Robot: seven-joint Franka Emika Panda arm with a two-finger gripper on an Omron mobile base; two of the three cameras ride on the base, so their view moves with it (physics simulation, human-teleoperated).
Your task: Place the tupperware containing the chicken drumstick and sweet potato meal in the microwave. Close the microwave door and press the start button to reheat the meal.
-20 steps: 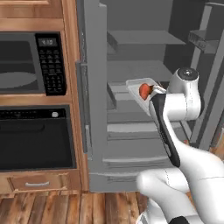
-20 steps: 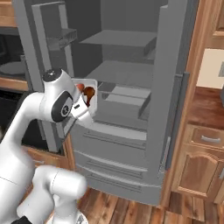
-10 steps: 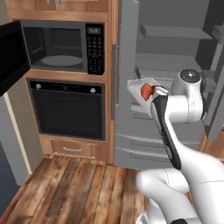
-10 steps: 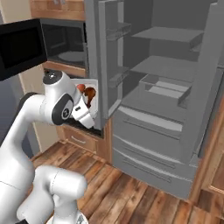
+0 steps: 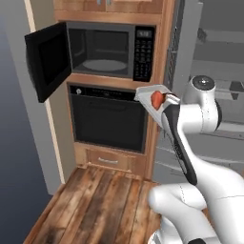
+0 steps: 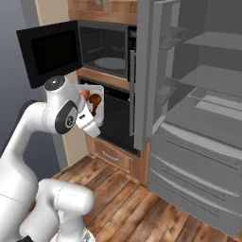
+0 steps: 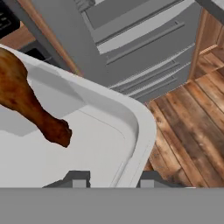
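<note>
Straddling tupperware (image 7: 100, 144) rim, fingers (image 7: 77, 178) clamped on it, tray held near open microwave (image 5: 110, 50).

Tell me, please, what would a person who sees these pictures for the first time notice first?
Probably the tupperware held up in the gripper, with an orange-red lump and a brown chicken drumstick in it, in front of the black oven. Next, the microwave above that oven, its door swung open to the left, and the open grey fridge on the right.
</note>
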